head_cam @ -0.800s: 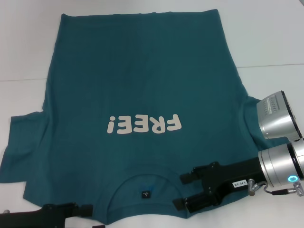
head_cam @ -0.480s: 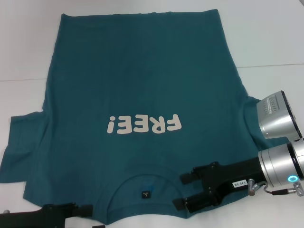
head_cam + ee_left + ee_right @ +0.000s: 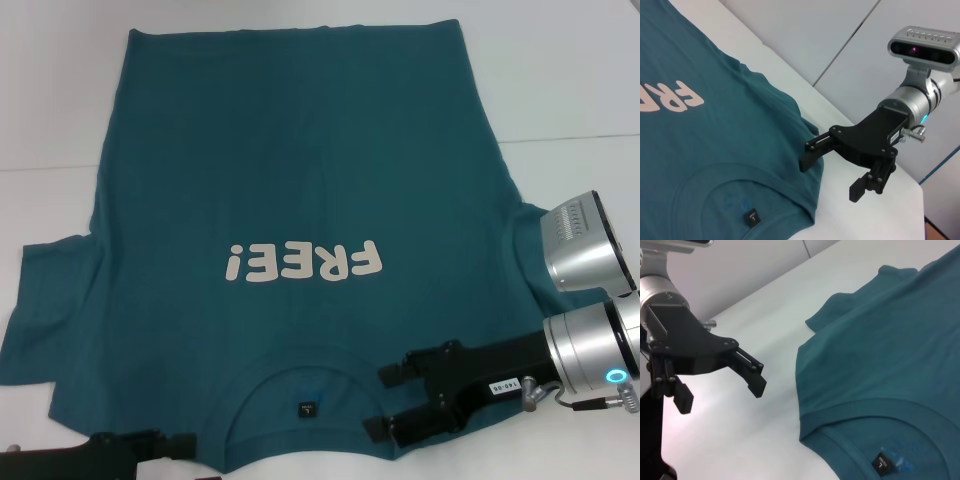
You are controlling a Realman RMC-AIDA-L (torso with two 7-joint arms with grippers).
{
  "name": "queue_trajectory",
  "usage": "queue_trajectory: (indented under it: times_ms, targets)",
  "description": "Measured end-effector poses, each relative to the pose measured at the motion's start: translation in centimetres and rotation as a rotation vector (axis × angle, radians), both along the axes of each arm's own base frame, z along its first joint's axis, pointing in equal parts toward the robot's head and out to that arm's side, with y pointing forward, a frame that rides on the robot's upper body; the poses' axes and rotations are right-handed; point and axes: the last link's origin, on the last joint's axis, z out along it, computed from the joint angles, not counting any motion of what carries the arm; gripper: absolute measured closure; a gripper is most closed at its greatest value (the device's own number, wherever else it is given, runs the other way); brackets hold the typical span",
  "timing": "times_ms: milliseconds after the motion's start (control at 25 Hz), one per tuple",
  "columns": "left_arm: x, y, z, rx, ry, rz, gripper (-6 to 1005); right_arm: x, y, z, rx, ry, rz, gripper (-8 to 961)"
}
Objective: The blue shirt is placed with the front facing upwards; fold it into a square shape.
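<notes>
So the blue shirt [image 3: 290, 240] is lying flat and print-up on the white table [image 3: 580, 80], with the round collar [image 3: 300, 375] at the edge nearest the robot and nothing folded yet. The right gripper [image 3: 385, 402] hovers just beside the collar over the shoulder seam, jaws wide apart and empty, and the left gripper [image 3: 722, 386] sits off the collar's other side, also spread open and holding nothing. I'd bring both down evenly onto the shoulders flanking the collar and pinch only the top layer.
</notes>
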Motion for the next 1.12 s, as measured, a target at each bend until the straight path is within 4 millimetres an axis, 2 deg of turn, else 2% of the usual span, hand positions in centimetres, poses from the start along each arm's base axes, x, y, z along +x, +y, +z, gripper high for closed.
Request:
queue_trajectory:
  times_ms: [120, 240, 440, 600, 680, 880, 1120]
  targets:
    - [0.1, 0.2, 0.1, -0.008, -0.012, 0.029, 63, -0.2, 0.1, 0.0, 0.005, 0.012, -0.007, 37]
    - [0.1, 1.0, 0.9, -0.008, -0.034, 0.129, 63, -0.4, 0.5, 0.4, 0.017, 0.034, -0.056, 37]
    - [-0.5, 3.1, 3.9, 0.041, -0.142, 0.406, 63, -1.4, 2.7, 1.9, 0.011, 0.002, -0.307, 37]
    - [-2.4, 4.5, 6.1, 0.105, -0.259, 0.73, 62, -2.1, 3.9, 2.7, 0.01, -0.008, -0.398, 37]
    - [-3.3, 5.0, 6.8, 0.146, -0.281, 0.819, 62, -2.7, 4.7, 3.2, 0.015, -0.007, -0.428, 37]
    - [-5.2, 5.9, 8.1, 0.267, -0.296, 0.932, 62, -3.5, 6.0, 4.0, 0.05, -0.01, -0.46, 37]
    - [-7.4, 6.9, 8.4, 0.377, -0.254, 1.034, 63, -3.6, 6.4, 4.1, 0.071, -0.016, -0.46, 37]
